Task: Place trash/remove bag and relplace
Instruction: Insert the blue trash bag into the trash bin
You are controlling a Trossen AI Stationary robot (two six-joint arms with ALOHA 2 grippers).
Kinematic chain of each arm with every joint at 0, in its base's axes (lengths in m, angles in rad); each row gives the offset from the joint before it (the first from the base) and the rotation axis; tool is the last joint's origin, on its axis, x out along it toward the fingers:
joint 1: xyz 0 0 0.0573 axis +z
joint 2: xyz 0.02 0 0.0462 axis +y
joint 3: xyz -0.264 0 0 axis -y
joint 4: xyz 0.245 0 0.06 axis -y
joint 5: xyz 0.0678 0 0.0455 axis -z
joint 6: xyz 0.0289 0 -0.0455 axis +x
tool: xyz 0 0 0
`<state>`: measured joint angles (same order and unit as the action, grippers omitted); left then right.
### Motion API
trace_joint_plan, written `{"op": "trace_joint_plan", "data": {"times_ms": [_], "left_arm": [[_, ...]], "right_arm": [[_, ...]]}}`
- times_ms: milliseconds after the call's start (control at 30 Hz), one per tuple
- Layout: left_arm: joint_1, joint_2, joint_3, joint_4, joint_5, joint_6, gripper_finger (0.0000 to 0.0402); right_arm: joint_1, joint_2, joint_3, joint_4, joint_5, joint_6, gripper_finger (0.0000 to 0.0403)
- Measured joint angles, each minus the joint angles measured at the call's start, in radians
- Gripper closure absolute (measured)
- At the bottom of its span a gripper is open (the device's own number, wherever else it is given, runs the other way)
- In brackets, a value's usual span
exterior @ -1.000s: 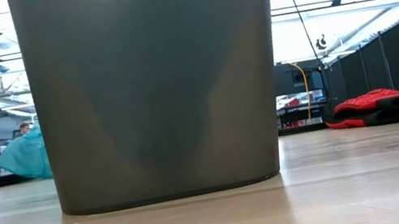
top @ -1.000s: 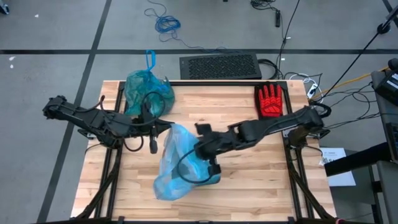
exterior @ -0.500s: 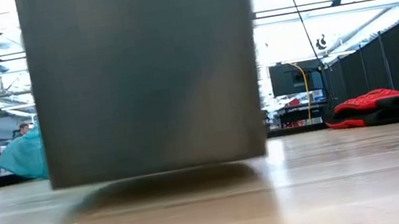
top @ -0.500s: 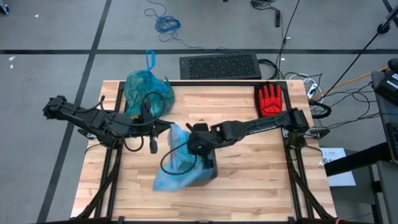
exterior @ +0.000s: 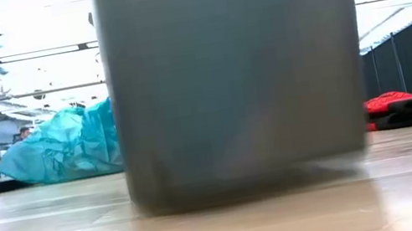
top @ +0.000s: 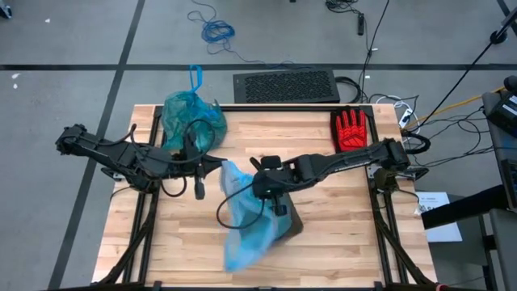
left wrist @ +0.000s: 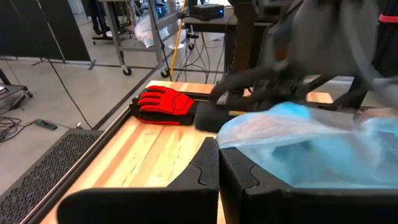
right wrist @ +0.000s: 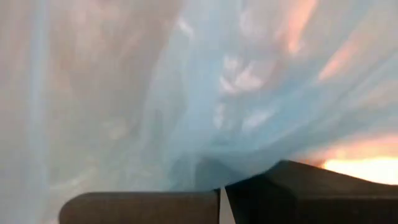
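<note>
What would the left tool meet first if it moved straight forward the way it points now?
Most likely the pale blue plastic bag. It lies directly beyond the shut left tool in the left wrist view. The right arm comes behind it, though depth is hard to judge.

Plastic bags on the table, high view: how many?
2. A teal-green bag sits knotted at the table's far left corner. A paler sky-blue bag drapes over the grey bin near the middle, under the right gripper. More could be hidden inside the bin.
</note>
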<state>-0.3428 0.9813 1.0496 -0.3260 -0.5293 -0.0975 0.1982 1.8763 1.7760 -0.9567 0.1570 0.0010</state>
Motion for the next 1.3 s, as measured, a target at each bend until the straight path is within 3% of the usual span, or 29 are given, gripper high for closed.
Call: {"op": "trace_joint_plan", "data": {"times_ms": [300,567,800,933,1300], "left_arm": [[0.000,0.000,0.000,0.004,0.000,0.000,0.0402],[0.000,0.000,0.000,0.003,-0.001,0.000,0.0402],[0.000,0.000,0.000,0.002,-0.003,-0.001,0.0402],[0.000,0.000,0.000,0.003,-0.003,-0.001,0.0402],[0.000,0.000,0.000,0.000,-0.003,-0.001,0.0402]], "right_arm": [[0.046,-0.009,0.012,-0.028,-0.002,0.012,0.0403],[0.052,-0.010,0.210,-0.162,-0.009,0.201,0.0403],[0.027,-0.009,0.293,-0.174,-0.224,0.318,0.0403],[0.010,0.026,0.292,-0.198,-0.286,0.394,0.0403],[-0.008,0.182,0.294,-0.265,-0.253,0.389,0.0403]]}}
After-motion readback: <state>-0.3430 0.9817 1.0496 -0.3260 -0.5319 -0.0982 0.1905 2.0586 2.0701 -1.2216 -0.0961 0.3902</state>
